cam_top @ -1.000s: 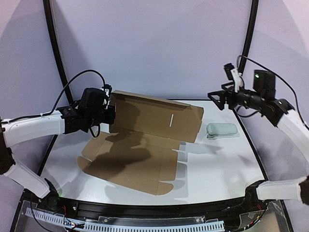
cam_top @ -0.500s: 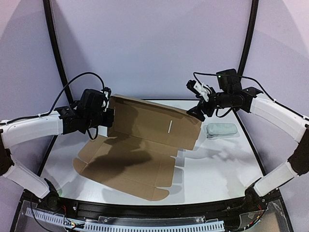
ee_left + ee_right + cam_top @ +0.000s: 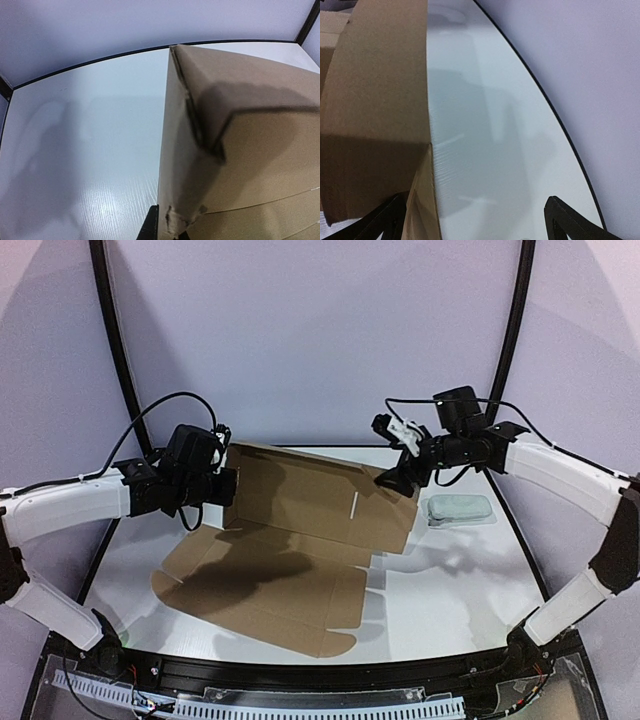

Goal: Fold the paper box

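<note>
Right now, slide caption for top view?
Left tool holds up a panel of the plain brown cardboard box; open right tool straddles its other end.

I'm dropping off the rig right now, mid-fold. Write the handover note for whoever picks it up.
Left gripper: appears shut on the paper box, pinching the left end of its back panel, which stands raised.
Right gripper: open, jaws wide, at the panel's upper right corner, with the cardboard edge between the fingers, not clamped.
Box: the base sheet lies flat on the table, with the front flaps unfolded. A small pale case sits apart to its right.
Done: back panel lifted.
Left: probably grip the right end, then fold the side and front flaps and close up.
</note>
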You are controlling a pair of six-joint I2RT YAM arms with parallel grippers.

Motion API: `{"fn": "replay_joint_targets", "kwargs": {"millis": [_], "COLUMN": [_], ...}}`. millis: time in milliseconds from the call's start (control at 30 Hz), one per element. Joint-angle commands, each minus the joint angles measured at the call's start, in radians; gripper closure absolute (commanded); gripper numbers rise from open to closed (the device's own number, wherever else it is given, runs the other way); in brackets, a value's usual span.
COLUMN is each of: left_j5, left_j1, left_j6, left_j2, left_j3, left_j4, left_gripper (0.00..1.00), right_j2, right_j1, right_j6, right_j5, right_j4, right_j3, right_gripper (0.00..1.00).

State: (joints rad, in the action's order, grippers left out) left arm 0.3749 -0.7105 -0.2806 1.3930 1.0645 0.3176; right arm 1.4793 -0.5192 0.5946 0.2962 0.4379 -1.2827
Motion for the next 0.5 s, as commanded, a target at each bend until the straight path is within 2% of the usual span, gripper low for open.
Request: {"fn": "replay_joint_targets", "kwargs": {"millis": [0, 233, 467], "left_j5": [-0.06, -0.106, -0.19], "left_j1": [-0.001, -0.001, -0.001], "left_j6": [-0.023, -0.017, 0.011], "left_j2": [-0.017, -0.006, -0.024], "left_j3": [0.024, 0.017, -0.011], "left_j4": [-0.023, -0.025, -0.038], "left_gripper": [0.99, 0.99, 0.99], "right_j2": [0.037, 0.07, 0.123], "right_j1": [-0.051, -0.096, -0.111], "right_j6": [0.016, -0.023, -0.122], "right_j5": [0.006, -0.02, -0.123], "right_j4": [-0.055, -0.249, -0.381], "right_j3": [-0.02, 0.005, -0.024], "right_gripper": [0.02, 0.02, 0.02]}}
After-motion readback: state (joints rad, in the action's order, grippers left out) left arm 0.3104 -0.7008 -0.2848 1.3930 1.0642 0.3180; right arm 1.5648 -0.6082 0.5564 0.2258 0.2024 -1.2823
